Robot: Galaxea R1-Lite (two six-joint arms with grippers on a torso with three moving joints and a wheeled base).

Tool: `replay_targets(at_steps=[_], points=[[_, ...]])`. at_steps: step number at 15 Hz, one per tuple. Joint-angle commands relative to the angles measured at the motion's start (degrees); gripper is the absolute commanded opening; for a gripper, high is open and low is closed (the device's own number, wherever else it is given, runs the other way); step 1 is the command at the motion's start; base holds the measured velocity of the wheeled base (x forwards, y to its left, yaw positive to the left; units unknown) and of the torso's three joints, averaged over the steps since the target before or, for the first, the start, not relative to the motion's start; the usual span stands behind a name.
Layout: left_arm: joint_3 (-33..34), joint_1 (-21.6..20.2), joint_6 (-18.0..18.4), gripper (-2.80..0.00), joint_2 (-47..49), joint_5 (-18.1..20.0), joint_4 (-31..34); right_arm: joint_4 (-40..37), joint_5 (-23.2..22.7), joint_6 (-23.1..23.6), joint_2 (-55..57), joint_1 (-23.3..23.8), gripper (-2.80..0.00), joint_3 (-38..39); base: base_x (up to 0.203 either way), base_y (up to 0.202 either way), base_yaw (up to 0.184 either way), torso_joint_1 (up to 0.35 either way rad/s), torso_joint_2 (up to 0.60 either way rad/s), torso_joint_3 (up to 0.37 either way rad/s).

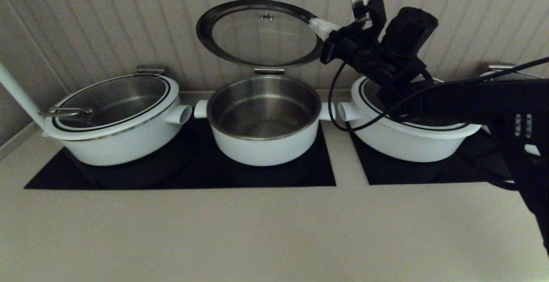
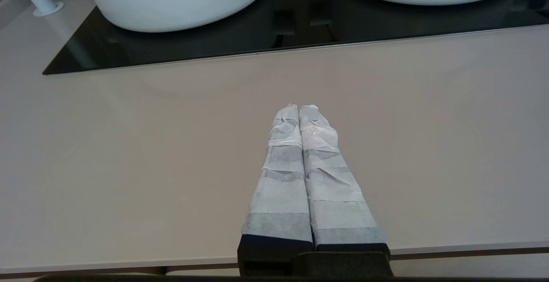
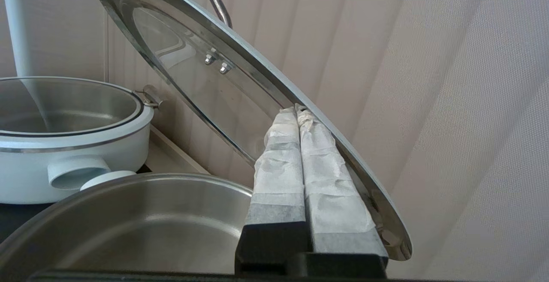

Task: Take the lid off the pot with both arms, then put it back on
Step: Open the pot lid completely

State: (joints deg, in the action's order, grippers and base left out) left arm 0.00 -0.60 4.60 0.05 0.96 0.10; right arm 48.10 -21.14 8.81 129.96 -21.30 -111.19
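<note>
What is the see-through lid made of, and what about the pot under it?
The lid looks like clear glass, since the wall shows through it, with a shiny metal rim and handle. The pot looks like brushed steel inside, dull and gleaming, with a smooth white coating outside, perhaps enamel.

A clear glass lid (image 1: 261,33) with a polished steel rim is seen. The pot (image 1: 263,119) is glossy white outside, brushed steel inside. The right tool (image 3: 297,111) is wrapped in crinkled whitish tape. The tabletop (image 1: 214,230) appears matt.

The lid (image 1: 261,33) has its handle cut off at the head view's top edge.
</note>
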Motion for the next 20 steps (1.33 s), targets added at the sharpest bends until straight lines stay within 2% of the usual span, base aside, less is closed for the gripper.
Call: replay_targets(at_steps=[1,8,20], points=[[0.0,0.0,0.0,-2.8,0.0,0.0,0.0,0.3,-0.2,0.1,-0.3,0.0,-2.8,0.0,0.0,0.0,0.0,0.0,0.0,0.0],[0.0,0.0,0.0,-2.8,0.0,0.1,0.0,0.1,-0.6,0.1,-2.1,0.0,-2.8,1.6,0.0,0.0,0.0,0.0,0.0,0.0],[0.0,0.0,0.0,-2.8,0.0,0.0,0.0,0.3,-0.8,0.1,-12.4,0.0,-2.8,20.5,0.0,0.0,0.0,0.0,0.0,0.0]])
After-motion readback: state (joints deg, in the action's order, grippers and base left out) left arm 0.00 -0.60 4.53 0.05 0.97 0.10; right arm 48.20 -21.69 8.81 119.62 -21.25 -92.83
